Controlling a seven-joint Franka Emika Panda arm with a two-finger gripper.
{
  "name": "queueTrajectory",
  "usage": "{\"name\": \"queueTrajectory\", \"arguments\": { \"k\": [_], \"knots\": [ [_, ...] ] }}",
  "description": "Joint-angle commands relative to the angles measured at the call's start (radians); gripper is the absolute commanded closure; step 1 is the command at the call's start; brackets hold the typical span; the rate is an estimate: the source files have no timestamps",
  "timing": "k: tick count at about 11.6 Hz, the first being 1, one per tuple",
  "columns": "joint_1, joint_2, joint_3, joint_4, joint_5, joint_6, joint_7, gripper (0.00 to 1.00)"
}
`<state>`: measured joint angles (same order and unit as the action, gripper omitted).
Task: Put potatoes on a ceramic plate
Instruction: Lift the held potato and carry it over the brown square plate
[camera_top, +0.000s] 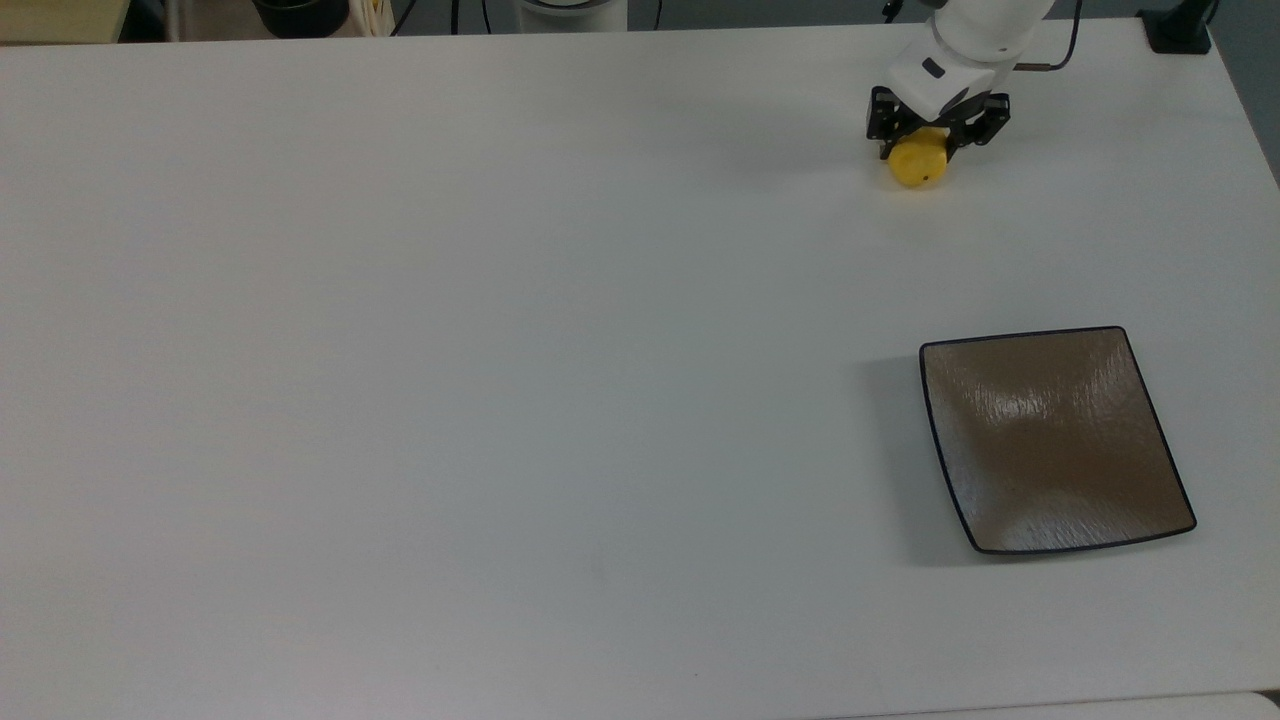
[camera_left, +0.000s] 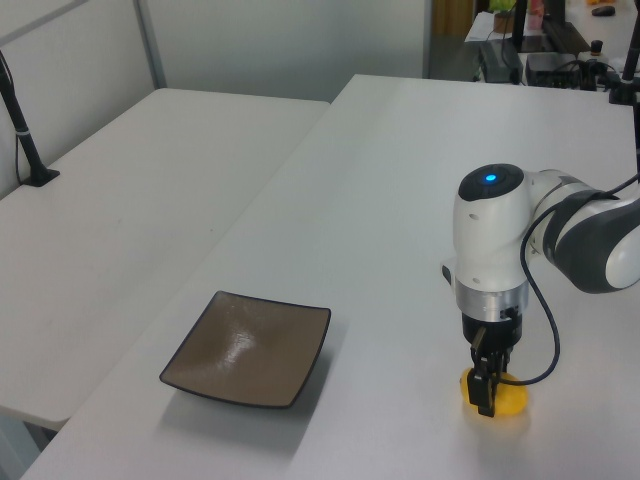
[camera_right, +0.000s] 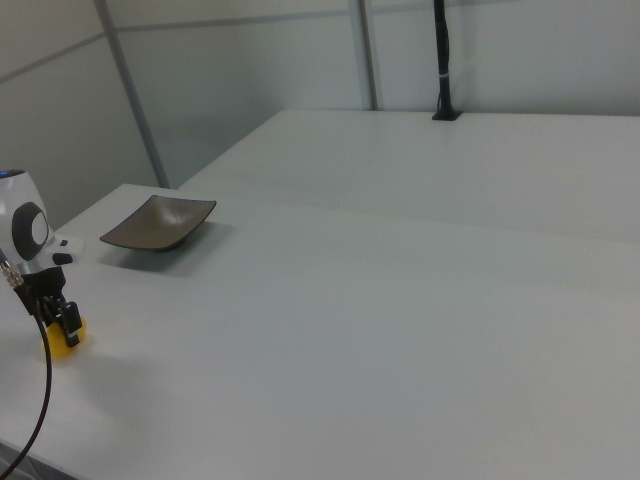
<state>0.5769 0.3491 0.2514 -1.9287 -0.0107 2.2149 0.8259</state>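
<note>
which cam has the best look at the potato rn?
Top view: the potato shows from above on the table, with the hand open around its upper end and its dark spot visible. In the left view a finger crosses it; the right view shows it small, beside the fingers.

Fingers (camera_top: 884, 135) low, widely spaced
</note>
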Motion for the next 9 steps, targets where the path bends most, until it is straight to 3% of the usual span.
{"name": "queueTrajectory", "arguments": {
  "k": [1,4,6,9],
  "knots": [
    [0.005,-0.007,0.000,-0.015,-0.018,0.009,0.019,0.99],
    [-0.003,-0.033,0.000,-0.012,-0.018,-0.010,-0.004,1.00],
    [-0.021,-0.099,-0.001,-0.001,-0.017,-0.061,-0.036,1.00],
    [-0.058,-0.173,-0.017,0.097,-0.008,-0.206,-0.122,1.00]
  ]
}}
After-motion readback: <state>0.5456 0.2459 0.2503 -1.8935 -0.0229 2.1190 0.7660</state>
